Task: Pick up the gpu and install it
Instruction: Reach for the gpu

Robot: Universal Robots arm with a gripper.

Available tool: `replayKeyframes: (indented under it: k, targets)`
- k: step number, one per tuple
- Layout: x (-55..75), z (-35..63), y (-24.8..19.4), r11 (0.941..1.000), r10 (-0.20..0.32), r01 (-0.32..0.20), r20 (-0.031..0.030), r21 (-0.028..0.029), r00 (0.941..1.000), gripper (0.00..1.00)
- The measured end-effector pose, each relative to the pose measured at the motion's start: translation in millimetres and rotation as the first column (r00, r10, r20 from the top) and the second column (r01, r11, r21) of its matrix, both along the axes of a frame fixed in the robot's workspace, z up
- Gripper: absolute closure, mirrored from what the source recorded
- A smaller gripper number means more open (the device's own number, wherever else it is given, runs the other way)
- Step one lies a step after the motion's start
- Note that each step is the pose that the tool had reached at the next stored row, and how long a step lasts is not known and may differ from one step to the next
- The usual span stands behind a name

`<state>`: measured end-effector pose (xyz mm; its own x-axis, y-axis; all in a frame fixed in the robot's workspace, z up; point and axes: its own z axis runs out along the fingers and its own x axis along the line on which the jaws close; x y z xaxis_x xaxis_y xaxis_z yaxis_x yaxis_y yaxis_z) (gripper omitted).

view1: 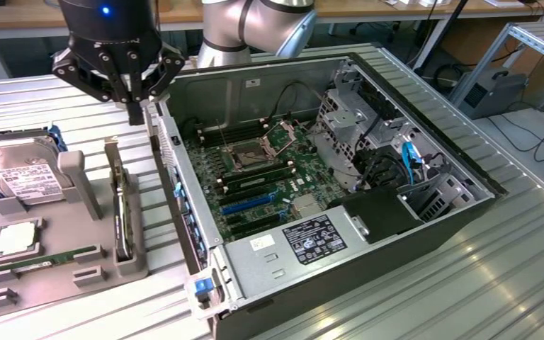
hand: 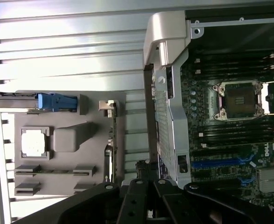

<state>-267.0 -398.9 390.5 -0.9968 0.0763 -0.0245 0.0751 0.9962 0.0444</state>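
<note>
We see the end effector (view1: 137,113) with its fingers pressed together, holding nothing. The gpu (view1: 119,212) stands on edge in a slot of the grey holder (view1: 54,280) on the worktop (view1: 461,283), below the end effector and clear of it. The open case (view1: 263,265) sits close beside the end effector on one side. The hard drive (view1: 22,177) lies lower on the other.

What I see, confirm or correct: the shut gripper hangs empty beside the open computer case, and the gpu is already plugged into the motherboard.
Wrong on the gpu: the exterior view shows it standing on edge in the grey holder outside the case, not in the motherboard. The rest holds: the shut gripper hangs empty beside the open case.
</note>
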Motion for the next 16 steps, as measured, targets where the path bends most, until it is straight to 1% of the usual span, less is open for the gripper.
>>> replayKeyframes:
  k: [8, 16]
  targets:
    - [-3.5, -0.2, 0.0, 1.0000, 0.000, 0.000, -0.0001, 0.0000, 1.0000, 0.89]
    - [-10.0, -0.5, 0.0, 1.0000, 0.000, 0.000, 0.0000, 0.0000, 1.0000, 0.89]
